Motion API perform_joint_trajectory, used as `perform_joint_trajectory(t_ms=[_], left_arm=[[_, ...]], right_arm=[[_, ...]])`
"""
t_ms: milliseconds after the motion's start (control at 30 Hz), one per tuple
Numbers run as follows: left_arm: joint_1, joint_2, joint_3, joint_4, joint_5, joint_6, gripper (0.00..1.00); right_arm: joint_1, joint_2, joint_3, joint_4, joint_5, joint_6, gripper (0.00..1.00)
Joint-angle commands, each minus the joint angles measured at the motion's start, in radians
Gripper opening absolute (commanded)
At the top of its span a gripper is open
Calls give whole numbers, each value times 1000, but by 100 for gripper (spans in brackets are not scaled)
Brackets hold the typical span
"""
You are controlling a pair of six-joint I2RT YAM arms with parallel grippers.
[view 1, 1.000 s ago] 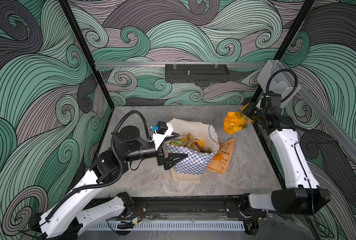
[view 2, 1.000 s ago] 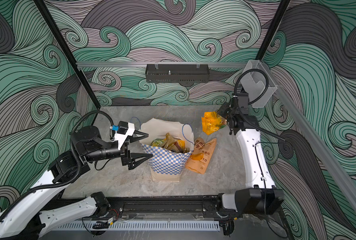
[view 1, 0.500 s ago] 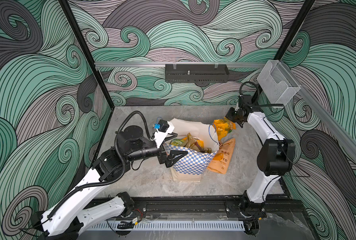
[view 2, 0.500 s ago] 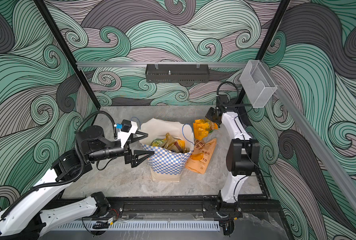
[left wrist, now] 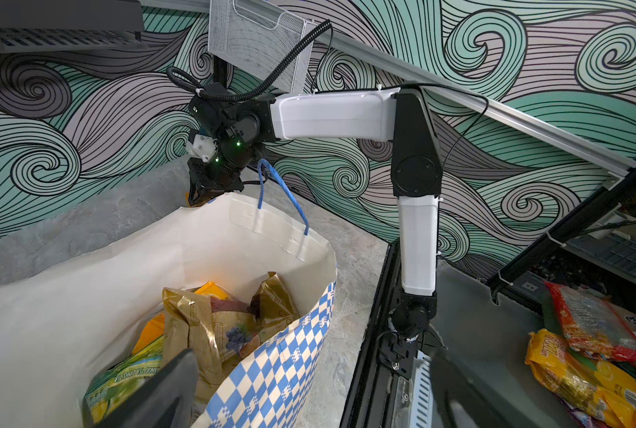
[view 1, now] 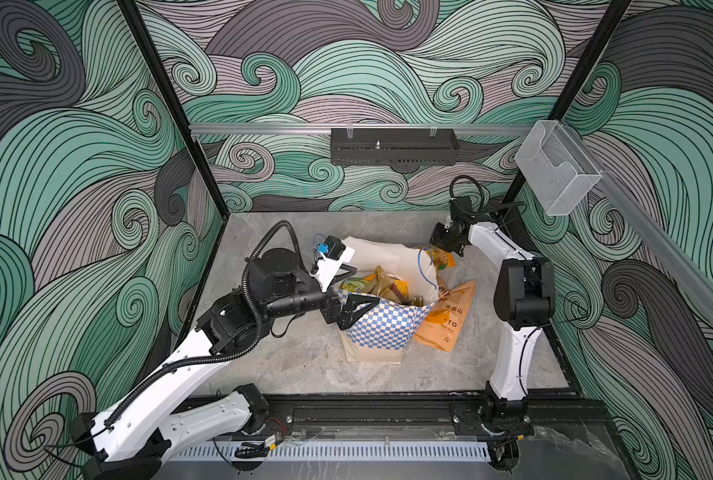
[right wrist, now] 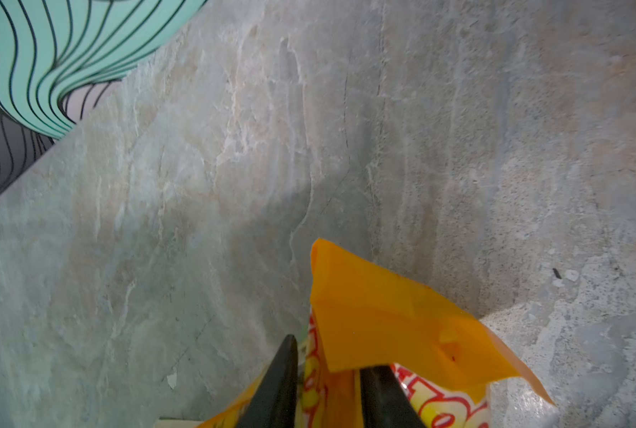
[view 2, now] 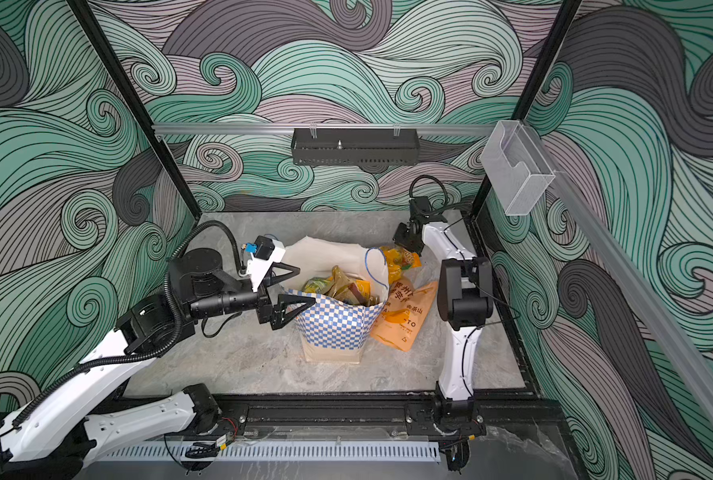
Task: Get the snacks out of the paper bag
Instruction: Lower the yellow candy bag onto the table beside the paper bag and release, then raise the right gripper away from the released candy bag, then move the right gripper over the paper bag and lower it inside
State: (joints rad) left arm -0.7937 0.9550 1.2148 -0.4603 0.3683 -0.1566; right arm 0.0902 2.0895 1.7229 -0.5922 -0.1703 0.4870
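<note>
Right fingers (right wrist: 283, 381) parted, seemingly releasing the yellow packet (right wrist: 383, 318) onto the counter (view 1: 305, 365); spread left fingers (left wrist: 160, 392) looked due to enter the paper bag (view 1: 382, 328).

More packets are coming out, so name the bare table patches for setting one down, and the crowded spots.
Free: the table strip between the paper bag and the front rail, and the strip between the bag and the back wall. Crowded: right of the bag, where the orange pouch, the yellow-orange packet and the right gripper sit.
</note>
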Motion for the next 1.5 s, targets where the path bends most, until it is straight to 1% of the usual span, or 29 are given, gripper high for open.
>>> perform_joint_trajectory(t_ms=[0,67,233,333,533,600,700,833,967,1100,1233,1367,1467], left_arm=[[-7,-16,11,-6,-19,-12,98],[-7,-14,12,-4,-20,-9,98],[-7,2,17,-6,-23,-13,98],[-7,8,23,-10,-28,-13,98],[-7,6,32,-23,-70,-6,98],[-7,3,32,-28,-97,-6,98],[-7,0,23,-19,-130,-3,98],[-7,0,18,-4,-167,-1,98],[-7,7,15,6,-201,1,98],[-7,19,21,1,-234,6,98],[-7,18,21,5,-265,4,98],[-7,-3,6,15,-305,-1,98],[-7,-33,-16,11,-352,0,98]], right_arm=[[3,14,10,-14,-19,13,37],[4,0,1,-9,-18,15,42],[3,-58,-7,-24,-6,0,61],[3,-120,-26,-26,17,-3,68],[3,-306,-69,-12,19,-20,75],[3,-393,-93,22,-13,-34,78],[8,-507,-121,72,-74,-35,79],[39,-609,-88,47,-75,-51,80],[114,-697,-70,25,-61,-89,81],[236,-744,-29,-9,2,-161,82],[376,-716,84,-115,53,-268,82],[521,-649,218,-240,86,-387,82],[620,-599,283,-315,149,-442,84]])
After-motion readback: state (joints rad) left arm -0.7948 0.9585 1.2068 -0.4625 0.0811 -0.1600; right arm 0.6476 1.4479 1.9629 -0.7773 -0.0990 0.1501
